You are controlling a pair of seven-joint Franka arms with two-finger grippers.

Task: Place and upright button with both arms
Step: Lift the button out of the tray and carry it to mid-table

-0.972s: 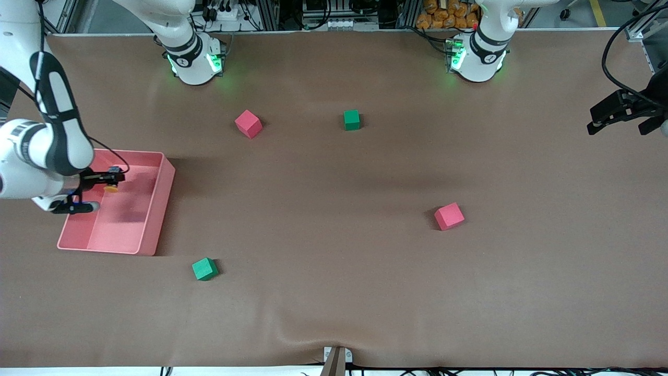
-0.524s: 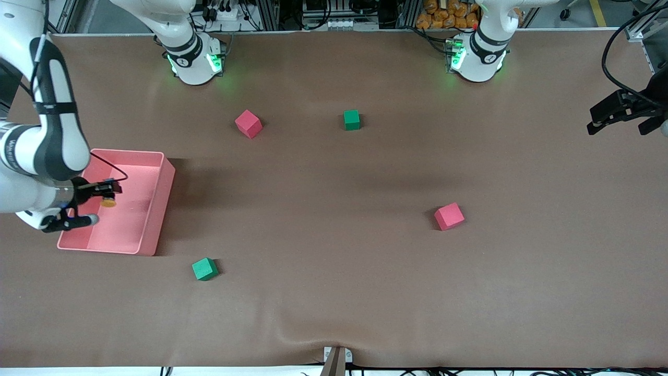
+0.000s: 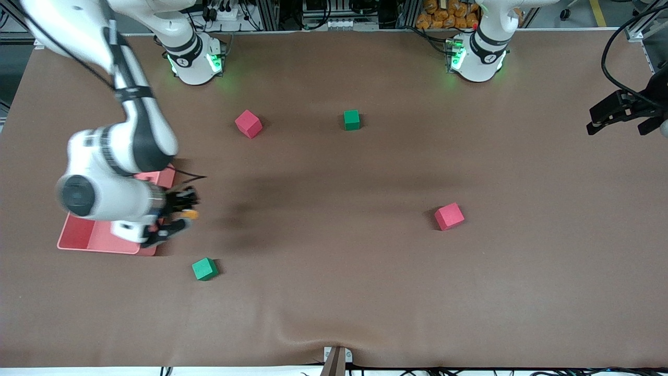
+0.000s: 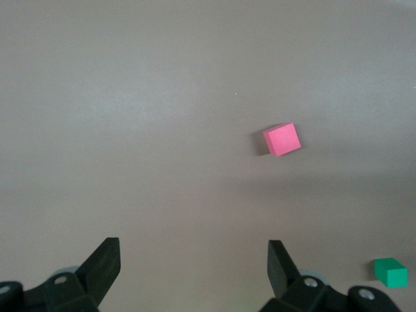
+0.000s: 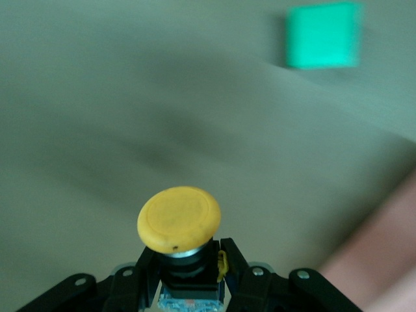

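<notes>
Entry, from the right arm's end of the table toward the left arm's end.

Pink tray [image 3: 88, 237]: lying at the right arm's end, half covered by that arm.

Right gripper [image 3: 180, 209]: hanging over the bare mat just beside the tray's rim, fingers clamping the button [image 3: 191, 213] by its black body. The right wrist view is showing the yellow cap [image 5: 179, 218] jutting forward past the fingertips, so the button's long axis is running along the fingers, apparently sideways rather than cap-up.

Green cube [image 3: 204, 269]: sitting nearer the front camera than the held button.

Red cube [image 3: 248, 124], green cube [image 3: 352, 119], red cube [image 3: 449, 216]: sitting apart across the mat.

Left gripper [image 3: 621, 112]: waiting over the left arm's end, fingers spread wide and holding nothing, well apart from the button. The right arm is the nearer, so placing looks to fall to it.
</notes>
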